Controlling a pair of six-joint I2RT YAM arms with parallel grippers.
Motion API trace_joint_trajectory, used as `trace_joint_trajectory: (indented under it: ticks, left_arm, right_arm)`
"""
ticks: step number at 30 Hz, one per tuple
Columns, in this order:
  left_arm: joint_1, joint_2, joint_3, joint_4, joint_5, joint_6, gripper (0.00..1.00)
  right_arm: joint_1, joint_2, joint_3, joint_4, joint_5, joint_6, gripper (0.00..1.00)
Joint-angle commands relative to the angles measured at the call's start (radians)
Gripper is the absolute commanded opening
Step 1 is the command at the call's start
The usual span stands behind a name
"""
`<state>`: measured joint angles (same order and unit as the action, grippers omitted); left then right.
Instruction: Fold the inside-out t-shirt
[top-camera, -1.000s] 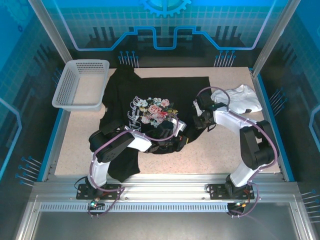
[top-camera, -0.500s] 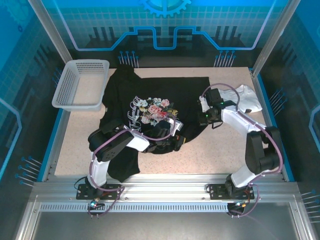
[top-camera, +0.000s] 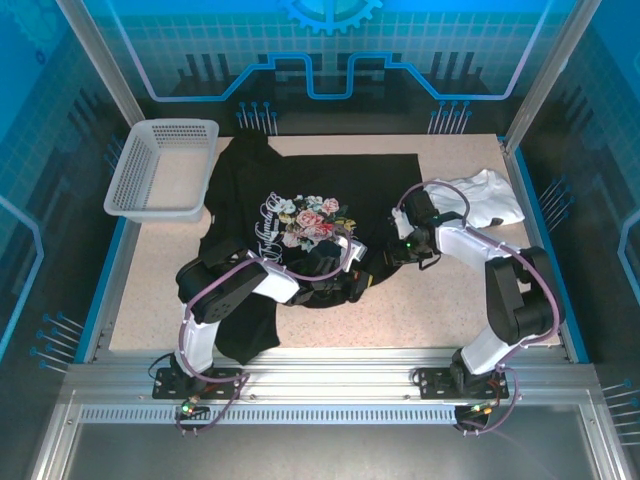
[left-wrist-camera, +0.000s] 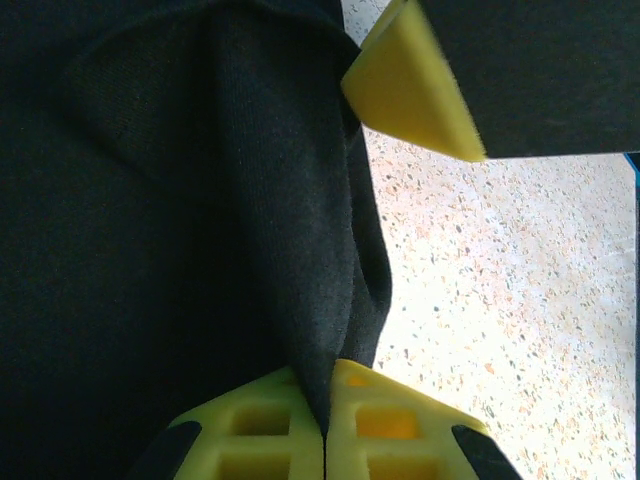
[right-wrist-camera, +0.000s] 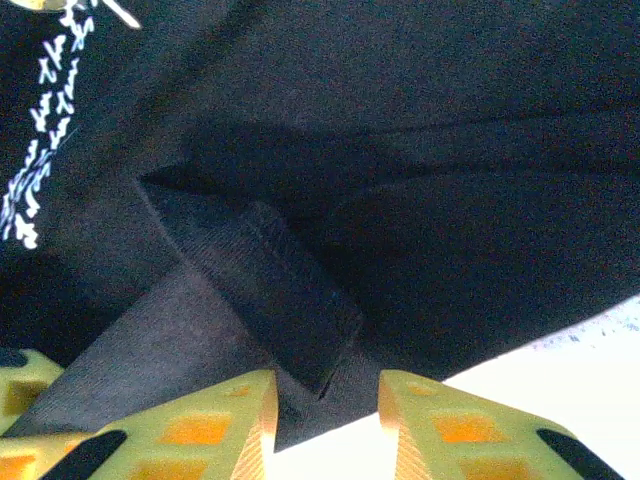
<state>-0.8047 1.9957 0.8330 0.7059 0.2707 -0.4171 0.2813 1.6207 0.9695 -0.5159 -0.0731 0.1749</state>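
Left gripper (left-wrist-camera: 326, 400) clamped on inside-out t-shirt (top-camera: 300, 180), lengthwise left-right; right gripper (right-wrist-camera: 328, 400) slightly parted.

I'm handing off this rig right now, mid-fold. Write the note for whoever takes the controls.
Left end effector: shut on a pinch of the inside-out t-shirt at its near edge.
Right end effector: open at a cloth ridge on the shirt's right near edge, not gripping.
Shirt: spread on the table, floral print facing up, bunched by the left arm. White garment to its right, basket at far left.
Done: no finished fold visible.
Left: close the right on the cloth, then fold.
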Motion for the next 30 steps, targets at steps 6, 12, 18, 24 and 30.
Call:
trace_joint_trajectory:
  ticks: [6, 12, 18, 24, 30]
  left_arm:
    - [0.003, -0.032, -0.015, 0.026, 0.025, 0.000, 0.00]
    - [0.002, -0.032, -0.017, 0.024, 0.024, 0.002, 0.00]
    - [0.002, -0.032, -0.020, 0.024, 0.026, 0.002, 0.00]
    - [0.002, -0.032, -0.020, 0.020, 0.026, 0.004, 0.00]
    - [0.006, -0.043, -0.030, 0.020, 0.016, 0.000, 0.00]
  right_arm:
    - [-0.004, 0.051, 0.036, 0.048, -0.032, 0.009, 0.26]
    - [-0.016, 0.059, 0.049, 0.060, -0.062, 0.008, 0.25]
    - [-0.029, 0.074, 0.057, 0.069, -0.080, 0.005, 0.23]
    - [-0.048, 0.079, 0.066, 0.083, -0.123, 0.002, 0.15]
    - [-0.127, -0.018, 0.049, 0.031, -0.299, 0.002, 0.00]
